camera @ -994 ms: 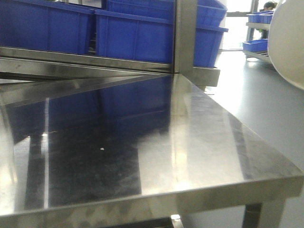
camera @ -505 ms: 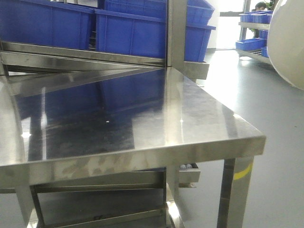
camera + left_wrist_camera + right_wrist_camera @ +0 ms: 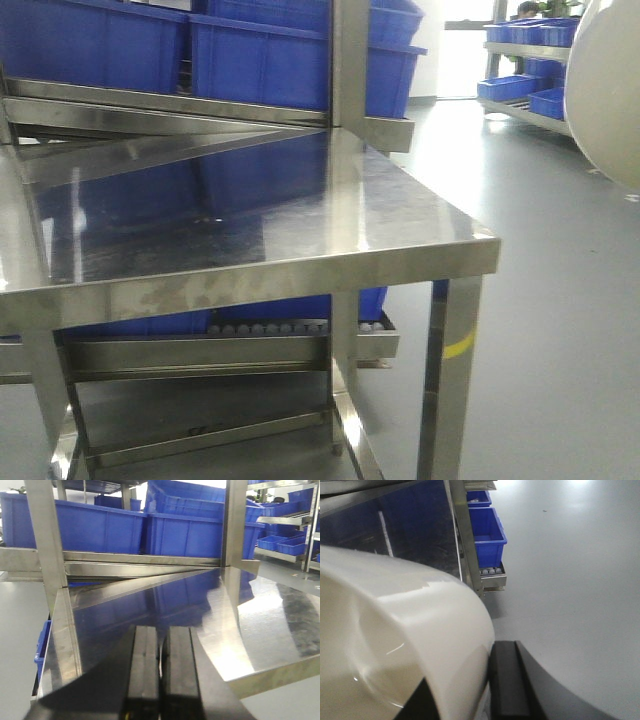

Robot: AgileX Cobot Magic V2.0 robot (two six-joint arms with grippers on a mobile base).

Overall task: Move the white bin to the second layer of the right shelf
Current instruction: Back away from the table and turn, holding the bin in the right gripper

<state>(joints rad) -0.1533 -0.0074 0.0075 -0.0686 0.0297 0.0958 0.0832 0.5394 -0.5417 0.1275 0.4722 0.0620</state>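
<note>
Broadly, a shiny steel tabletop [image 3: 250, 200] fills the left and middle of the front view. It mirrors the blue crates [image 3: 260, 60] standing in a row on the rack level behind it. Below its front edge, a roller track [image 3: 270, 328] carries another blue crate. To the right lies smooth grey floor [image 3: 560, 300], and far back there is more shelving [image 3: 520, 60] with blue crates in bright light.

The left fingers [image 3: 142, 670] point across the tabletop, pressed almost together with nothing between them.

The white bin [image 3: 610, 90] hangs at the far right edge of the front view, off the tabletop, above the floor and well apart from the rack. In the right wrist view its curved wall sits between the right fingers [image 3: 507, 680]. One black finger lies against the outside and a dark part shows inside, so they clamp the wall.

Every view cuts off most of the bin. Its base cannot be seen, and the wall largely hides the inner finger.
</note>
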